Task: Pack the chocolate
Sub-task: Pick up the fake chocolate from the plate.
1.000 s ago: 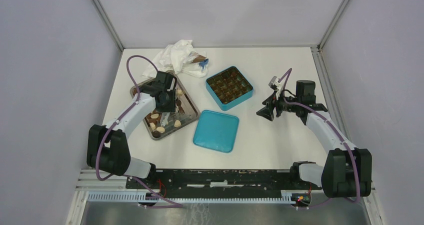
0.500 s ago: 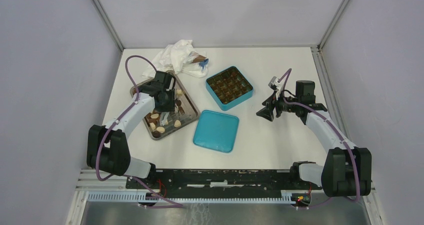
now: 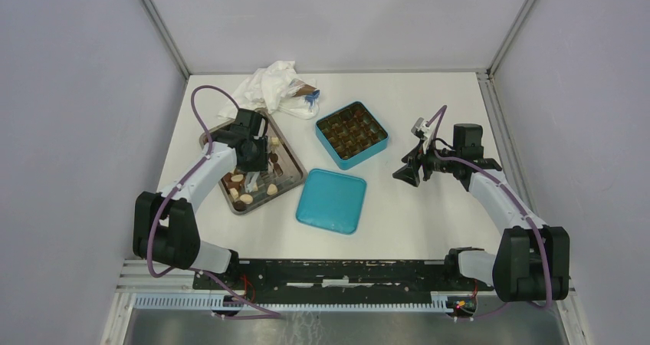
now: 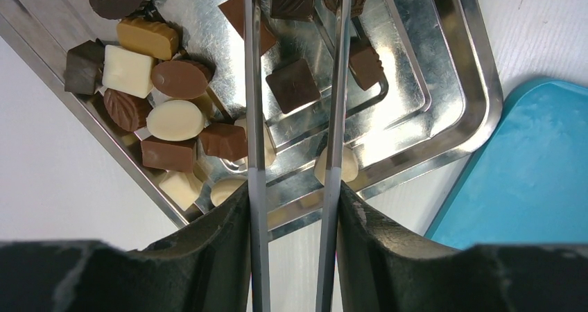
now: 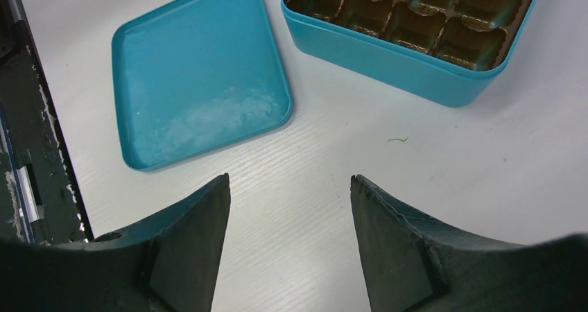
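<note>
Chocolate (image 4: 173, 118): mixed dark, mid-brown and cream pieces lay loose in the metal tray (image 4: 444, 118) on the left half of the desk. None was seen in the teal box (image 3: 352, 134) nearer the far edge at mid-desk, and the box cells in the right wrist view looked empty. Its lid (image 3: 331, 200) lay upturned just beside the tray's right corner, toward the near edge.

Left gripper (image 4: 295, 21): its thin blades stood partway open over the tray, straddling a dark square piece (image 4: 295, 84) with a gap on both sides. Nothing was visibly clamped, though the blade tips ran off the top of the wrist view.

Change over the last second: the left gripper had stayed still over the tray, and its gap barely altered. The right arm had not moved. Judged as lining up a pick, with packing not yet begun.

Right gripper (image 5: 288, 180): wide open and empty, hovering over bare desk near the right edge, close to the box and lid.
</note>
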Motion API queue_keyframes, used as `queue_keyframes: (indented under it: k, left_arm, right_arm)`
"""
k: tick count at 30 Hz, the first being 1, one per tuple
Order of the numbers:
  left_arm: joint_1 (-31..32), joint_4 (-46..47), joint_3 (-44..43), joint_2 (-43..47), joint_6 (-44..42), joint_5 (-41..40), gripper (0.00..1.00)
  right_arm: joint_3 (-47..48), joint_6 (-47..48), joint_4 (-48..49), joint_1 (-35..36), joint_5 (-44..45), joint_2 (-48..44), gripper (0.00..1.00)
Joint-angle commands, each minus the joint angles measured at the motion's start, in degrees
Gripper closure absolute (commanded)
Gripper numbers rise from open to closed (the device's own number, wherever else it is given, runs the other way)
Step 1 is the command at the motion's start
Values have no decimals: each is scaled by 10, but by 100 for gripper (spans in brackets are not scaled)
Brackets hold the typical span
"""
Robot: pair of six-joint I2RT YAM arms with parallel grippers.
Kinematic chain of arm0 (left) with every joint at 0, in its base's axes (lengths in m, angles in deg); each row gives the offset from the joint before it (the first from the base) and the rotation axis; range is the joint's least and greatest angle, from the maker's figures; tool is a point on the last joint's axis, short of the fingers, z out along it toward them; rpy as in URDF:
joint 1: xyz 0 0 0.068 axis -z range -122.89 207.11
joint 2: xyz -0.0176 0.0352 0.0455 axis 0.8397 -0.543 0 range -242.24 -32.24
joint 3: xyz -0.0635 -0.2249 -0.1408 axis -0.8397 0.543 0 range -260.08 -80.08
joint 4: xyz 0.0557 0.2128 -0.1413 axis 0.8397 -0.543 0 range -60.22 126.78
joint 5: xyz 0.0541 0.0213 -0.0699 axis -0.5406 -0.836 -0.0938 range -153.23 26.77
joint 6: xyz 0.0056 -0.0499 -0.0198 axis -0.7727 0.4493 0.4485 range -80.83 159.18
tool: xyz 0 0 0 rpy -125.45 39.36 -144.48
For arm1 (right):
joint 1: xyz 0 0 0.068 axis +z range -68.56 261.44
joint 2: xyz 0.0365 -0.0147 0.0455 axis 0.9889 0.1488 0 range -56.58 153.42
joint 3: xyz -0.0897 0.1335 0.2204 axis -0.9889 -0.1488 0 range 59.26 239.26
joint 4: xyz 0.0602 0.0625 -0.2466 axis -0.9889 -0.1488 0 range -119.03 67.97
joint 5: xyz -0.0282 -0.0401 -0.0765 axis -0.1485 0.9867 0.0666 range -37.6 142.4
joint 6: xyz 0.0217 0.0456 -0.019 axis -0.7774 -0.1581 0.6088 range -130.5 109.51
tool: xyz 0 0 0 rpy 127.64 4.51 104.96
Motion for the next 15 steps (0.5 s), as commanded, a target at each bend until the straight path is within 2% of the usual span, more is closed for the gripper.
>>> queue_keyframes:
  k: [1,4,13,15]
  left_arm:
    - [-4,11,-13,3,-23,11,51]
    - [-3,11,-12,4,-23,11,53]
    - [-3,10,-14,16,-20,10,76]
    - [-3,12,-13,22,-17,6,79]
  right_arm:
    - [19,10,5,-2,-17,-1,30]
    - [19,10,4,-2,-17,-1,30]
    - [19,11,5,-2,-16,-2,30]
    - [19,11,4,-2,-15,-2,30]
